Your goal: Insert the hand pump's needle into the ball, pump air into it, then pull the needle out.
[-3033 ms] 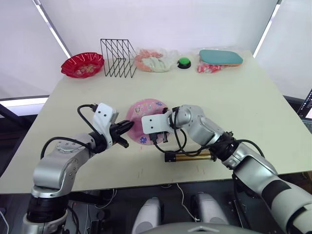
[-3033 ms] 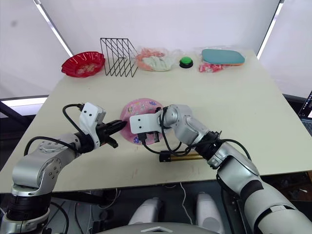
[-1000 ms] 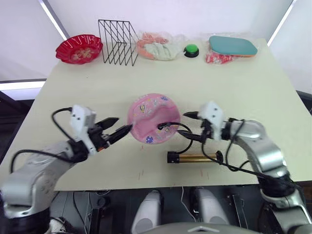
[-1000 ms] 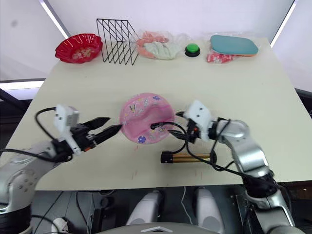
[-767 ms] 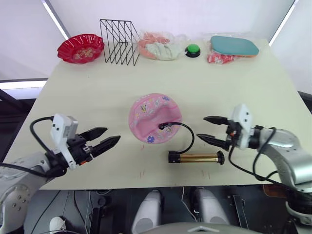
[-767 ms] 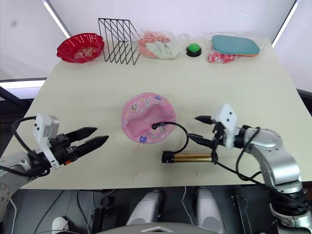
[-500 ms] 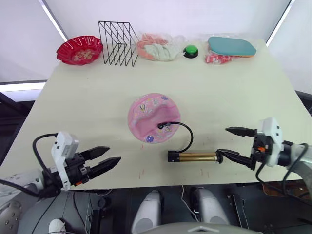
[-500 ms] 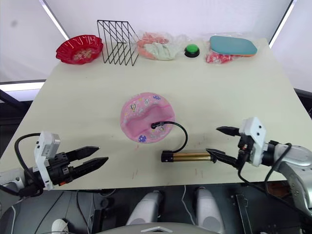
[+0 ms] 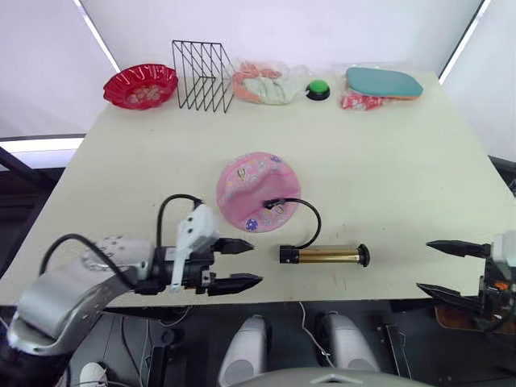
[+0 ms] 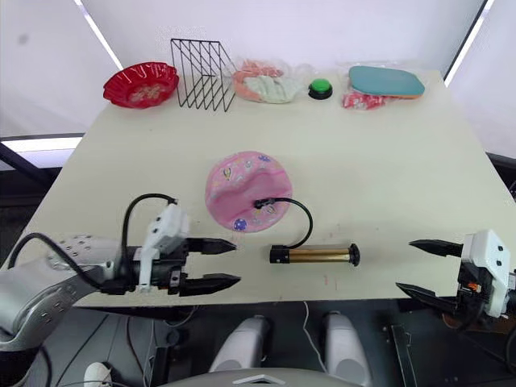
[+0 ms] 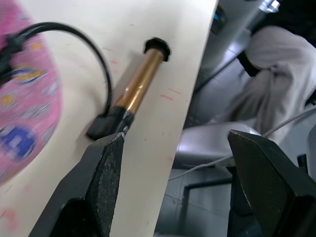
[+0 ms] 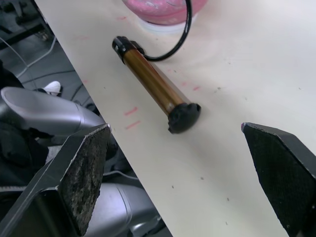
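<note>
Both grippers stand with their jaws spread wide and nothing between them. The left gripper (image 9: 232, 264) hangs over the near edge of the table (image 9: 387, 185), just beside the hose end of the hand pump (image 9: 322, 255), its fingers pointing toward the pump. The right gripper (image 10: 425, 268) sits over the near right part of the table, well apart from the pump's black handle end. The pump lies flat near the front edge, with its black hose (image 9: 310, 222) curling up and over to the ball (image 9: 258, 199), a pink, flattened, dented disc in the middle of the table. The hose tip rests on the ball's surface, so the needle looks to be seated in the valve, though the pin itself is too small to make out. By that reading the first step is done; the ball is plainly not yet round, so pumping is still to come, then pulling the needle out. Compared with three seconds ago, when both grippers were closed in on the ball and the hose tip, each arm has drawn back toward the robot. In the last half second the left gripper has swung in toward the pump while the right has slid further out toward the corner. The pump and ball lie about as they did then.
</note>
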Controlling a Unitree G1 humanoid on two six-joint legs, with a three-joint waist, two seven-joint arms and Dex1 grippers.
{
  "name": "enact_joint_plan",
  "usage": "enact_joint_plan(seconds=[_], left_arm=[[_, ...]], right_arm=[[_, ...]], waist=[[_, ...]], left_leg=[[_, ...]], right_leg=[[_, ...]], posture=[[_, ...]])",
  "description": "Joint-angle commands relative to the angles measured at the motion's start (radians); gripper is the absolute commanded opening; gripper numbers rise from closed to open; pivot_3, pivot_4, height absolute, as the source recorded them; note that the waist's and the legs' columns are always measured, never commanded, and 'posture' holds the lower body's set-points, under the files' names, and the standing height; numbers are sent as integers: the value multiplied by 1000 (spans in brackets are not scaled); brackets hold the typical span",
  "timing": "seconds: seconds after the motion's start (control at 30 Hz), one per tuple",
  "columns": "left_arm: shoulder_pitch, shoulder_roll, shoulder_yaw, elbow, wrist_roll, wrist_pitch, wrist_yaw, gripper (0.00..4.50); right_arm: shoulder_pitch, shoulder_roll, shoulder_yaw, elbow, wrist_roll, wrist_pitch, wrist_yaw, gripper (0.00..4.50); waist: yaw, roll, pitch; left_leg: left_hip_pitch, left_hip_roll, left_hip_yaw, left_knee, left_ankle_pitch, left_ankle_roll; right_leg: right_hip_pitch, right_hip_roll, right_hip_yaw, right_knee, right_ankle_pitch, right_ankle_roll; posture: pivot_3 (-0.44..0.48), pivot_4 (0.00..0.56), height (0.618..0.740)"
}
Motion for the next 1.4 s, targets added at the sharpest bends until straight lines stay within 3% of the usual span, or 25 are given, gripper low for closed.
enact_joint_plan(seconds=[0.03, 0.17, 0.3, 0.43, 0.7, 1.07, 1.4], left_arm=[[-194, -16, -209, 20, 40, 148, 9, 3561], [-431, -122, -391, 80, 130, 226, 75, 3561], [-620, -287, -551, 234, 195, 296, 105, 3561], [-724, -432, -627, 348, 228, 346, 130, 3561], [-863, -618, -784, 565, 315, 327, 108, 3561], [-978, -749, -1026, 879, 529, 135, -13, 3561], [-1018, -833, -1071, 1061, 669, -17, -153, 3561]], right_arm=[[-5, -12, 10, -15, 11, -18, -8, 4455], [-18, -15, 44, -13, -3, -29, -31, 4455], [-16, -34, 43, 4, 11, -28, -11, 4455], [-21, -53, 29, 35, 10, -51, 8, 4455], [-37, -85, 8, 109, 12, -118, 67, 4455], [-71, -105, 42, 163, -19, -155, 54, 4455], [-21, -60, 46, 93, -23, -147, -25, 4455]], waist=[[1, 0, 0], [3, -1, 1], [2, -2, 1], [-1, -3, 2], [0, -2, 1], [0, -2, 1], [0, -1, 1]], left_leg=[[0, 0, 0, 0, 0, 0], [-1, -1, -1, 6, 0, 1], [-2, -3, 0, 7, -1, 2], [-2, -4, 0, 9, -2, 3], [-1, -4, 1, 9, -2, 3], [0, -5, 5, 10, -2, 4], [-1, -5, 8, 11, -4, 7]], right_leg=[[0, 0, 0, 0, 1, 1], [1, 0, 0, 0, 2, 3], [2, 0, 2, 0, 2, 4], [2, 0, 3, 0, 2, 4], [2, 0, 4, 0, 3, 5], [3, 0, 9, 1, 4, 7], [2, 0, 12, 1, 4, 7]], posture=[[0, 150, 740], [0, 150, 740], [0, 150, 740], [0, 150, 740], [0, 150, 740], [0, 150, 740], [0, 150, 740]])
